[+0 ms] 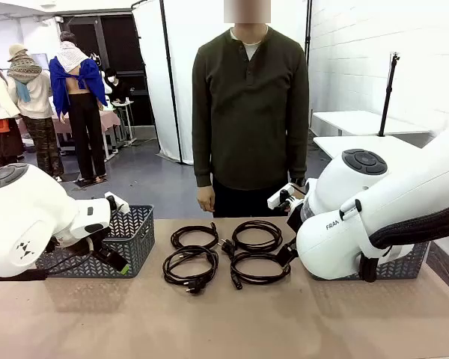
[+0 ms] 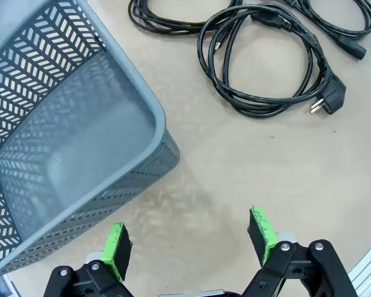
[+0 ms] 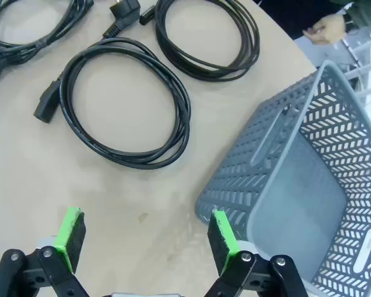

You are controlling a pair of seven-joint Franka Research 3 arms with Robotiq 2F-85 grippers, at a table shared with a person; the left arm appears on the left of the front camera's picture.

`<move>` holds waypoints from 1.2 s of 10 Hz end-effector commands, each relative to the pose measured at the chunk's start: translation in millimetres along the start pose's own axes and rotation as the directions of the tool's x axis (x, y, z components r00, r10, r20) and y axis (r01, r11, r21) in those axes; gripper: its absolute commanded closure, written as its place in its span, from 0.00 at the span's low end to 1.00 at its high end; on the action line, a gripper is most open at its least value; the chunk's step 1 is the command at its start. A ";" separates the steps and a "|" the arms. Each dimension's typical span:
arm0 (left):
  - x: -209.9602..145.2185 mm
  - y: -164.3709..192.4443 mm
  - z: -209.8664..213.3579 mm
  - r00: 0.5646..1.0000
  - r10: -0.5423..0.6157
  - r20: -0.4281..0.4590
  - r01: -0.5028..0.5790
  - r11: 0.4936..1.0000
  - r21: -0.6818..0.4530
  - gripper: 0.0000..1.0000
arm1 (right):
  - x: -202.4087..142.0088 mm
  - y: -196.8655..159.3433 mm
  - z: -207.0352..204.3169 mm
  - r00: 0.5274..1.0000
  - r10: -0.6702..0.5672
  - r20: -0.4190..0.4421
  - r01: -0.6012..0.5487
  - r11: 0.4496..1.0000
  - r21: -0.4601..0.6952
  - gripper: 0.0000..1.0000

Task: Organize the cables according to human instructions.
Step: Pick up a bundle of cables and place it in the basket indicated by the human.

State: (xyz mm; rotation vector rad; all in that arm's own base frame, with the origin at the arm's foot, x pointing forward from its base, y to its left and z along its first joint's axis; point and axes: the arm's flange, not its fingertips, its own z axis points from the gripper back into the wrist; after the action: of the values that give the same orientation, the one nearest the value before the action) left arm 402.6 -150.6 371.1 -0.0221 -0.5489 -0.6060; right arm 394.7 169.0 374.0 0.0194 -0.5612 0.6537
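Four black coiled cables lie mid-table in the front view: far left (image 1: 194, 227), far right (image 1: 257, 224), near left (image 1: 189, 268) and near right (image 1: 259, 278). The human (image 1: 251, 112) stands at the far side with arms hanging. My left gripper (image 2: 188, 244) is open over bare table, between the left basket and the nearest coil (image 2: 260, 109); it also shows in the front view (image 1: 114, 260). My right gripper (image 3: 146, 238) is open over bare table, a coil (image 3: 184, 114) ahead of it and another (image 3: 204, 73) farther off. Nothing is between either pair of fingers.
A grey lattice basket (image 1: 138, 232) stands at the table's left and another (image 1: 415, 262) at its right behind the right arm. Up close, the left basket's rim (image 2: 133, 83) and the right basket's wall (image 3: 260, 124) sit beside the fingers. The person's hand (image 3: 324, 28) hangs beyond the table edge.
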 end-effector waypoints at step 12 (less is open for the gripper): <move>0.0 0.0 0.0 1.000 0.000 0.000 0.000 1.000 0.000 0.00 | 0.1 0.0 0.0 1.000 0.000 0.001 0.000 1.000 0.000 0.00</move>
State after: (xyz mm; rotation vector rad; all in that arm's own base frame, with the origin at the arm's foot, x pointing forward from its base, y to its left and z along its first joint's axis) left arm 402.4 -151.1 371.1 -0.0223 -0.5489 -0.6070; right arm 394.7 169.0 374.0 0.0192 -0.5612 0.6539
